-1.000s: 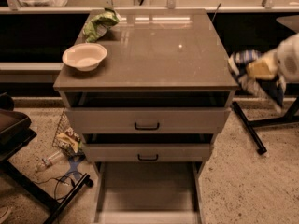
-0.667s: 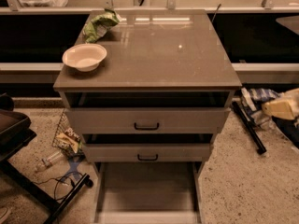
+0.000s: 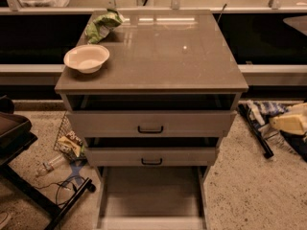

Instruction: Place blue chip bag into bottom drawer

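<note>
The blue chip bag (image 3: 265,110) shows at the far right, blurred, dark blue with white marks, level with the top drawer. My gripper (image 3: 287,123), pale and blurred, is at the right edge of the view beside the cabinet and shut on the bag. The bottom drawer (image 3: 151,190) is pulled out at the foot of the cabinet, its flat floor bare. The gripper and bag are to the right of the drawer and higher than it.
On the cabinet top (image 3: 163,56) stand a white bowl (image 3: 87,57) and a green snack bag (image 3: 102,24). The two upper drawers (image 3: 150,123) are slightly open. A black stand leg (image 3: 255,133) lies on the floor at right. A black chair (image 3: 19,138) and litter (image 3: 67,145) are at left.
The gripper with the blue chip bag has dropped from tabletop height at the right down to about the level of the top drawer. The cabinet, bowl and green bag have not moved.
</note>
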`<state>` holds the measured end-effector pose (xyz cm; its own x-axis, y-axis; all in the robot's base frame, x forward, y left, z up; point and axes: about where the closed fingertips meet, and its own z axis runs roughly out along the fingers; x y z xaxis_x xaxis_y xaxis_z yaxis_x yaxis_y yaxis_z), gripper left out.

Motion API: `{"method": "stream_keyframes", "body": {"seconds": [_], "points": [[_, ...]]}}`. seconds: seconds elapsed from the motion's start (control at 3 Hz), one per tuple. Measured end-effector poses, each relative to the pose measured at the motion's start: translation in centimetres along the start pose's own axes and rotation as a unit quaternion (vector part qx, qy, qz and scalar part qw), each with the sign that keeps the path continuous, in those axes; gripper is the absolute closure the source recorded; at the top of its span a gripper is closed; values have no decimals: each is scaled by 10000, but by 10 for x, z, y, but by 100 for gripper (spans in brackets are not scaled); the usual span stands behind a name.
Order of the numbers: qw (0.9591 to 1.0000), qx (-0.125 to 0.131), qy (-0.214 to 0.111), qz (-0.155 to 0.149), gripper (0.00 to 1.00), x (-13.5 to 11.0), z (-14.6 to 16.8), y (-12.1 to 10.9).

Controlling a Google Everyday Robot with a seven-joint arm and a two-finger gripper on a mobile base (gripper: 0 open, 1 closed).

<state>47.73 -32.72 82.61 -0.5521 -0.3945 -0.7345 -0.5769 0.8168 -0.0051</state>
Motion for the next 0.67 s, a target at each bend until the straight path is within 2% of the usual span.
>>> {"method": "stream_keyframes", "body": {"seconds": [0.33,0.67], "points": [[9991,-247,-100,339,100,40,40,10],[9933,-722,-197,881,100,114,96,36]]}}
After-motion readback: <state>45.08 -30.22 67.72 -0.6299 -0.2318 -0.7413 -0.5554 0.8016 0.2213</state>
